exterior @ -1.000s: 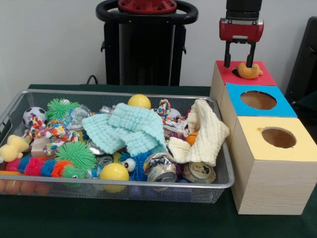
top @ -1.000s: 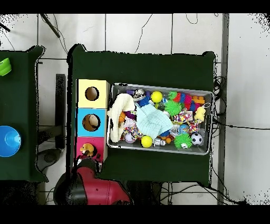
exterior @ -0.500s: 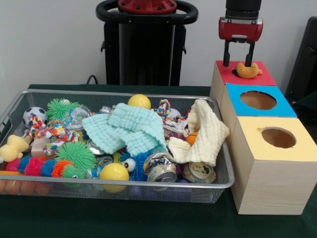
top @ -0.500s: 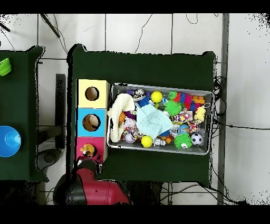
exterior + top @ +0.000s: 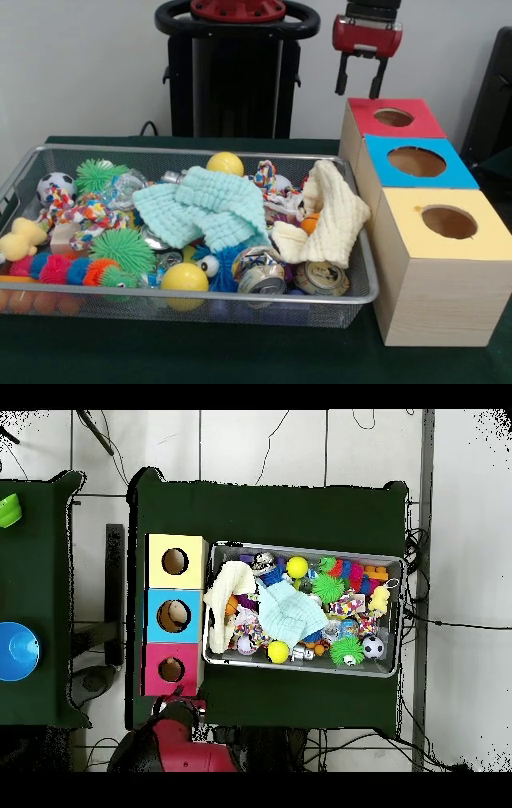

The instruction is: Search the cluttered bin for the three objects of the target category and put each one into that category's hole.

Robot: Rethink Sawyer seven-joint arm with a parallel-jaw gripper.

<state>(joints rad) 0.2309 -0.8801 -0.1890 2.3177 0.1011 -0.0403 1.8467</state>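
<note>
**Claw hanging empty above the red hole, bin waiting for the next pick**

At the far left of the wire bin point(image 5: 364, 290), a yellow plush duck point(image 5: 20, 239) is lying against the mesh, beside the spiky green balls point(image 5: 120, 250) and the small soccer ball point(image 5: 54, 187). Toward the middle, a pale blue cloth point(image 5: 210, 206) is covering much of the clutter, with a yellow ball point(image 5: 185, 278) in front of it. A cream cloth point(image 5: 332, 216) is draping over the bin's right end, near the crushed cans point(image 5: 264, 272). Right of the bin, the three boxes are standing on the green tabletop point(image 5: 192, 352), and the red hole point(image 5: 393, 118) is showing no toy on its rim. The claw point(image 5: 360, 83) is hanging above and just left of that hole, its fingers spread and holding nothing.

The duck looks like the likely next target; the claw would do best to descend straight over its body, clear of the mesh wall.
</note>
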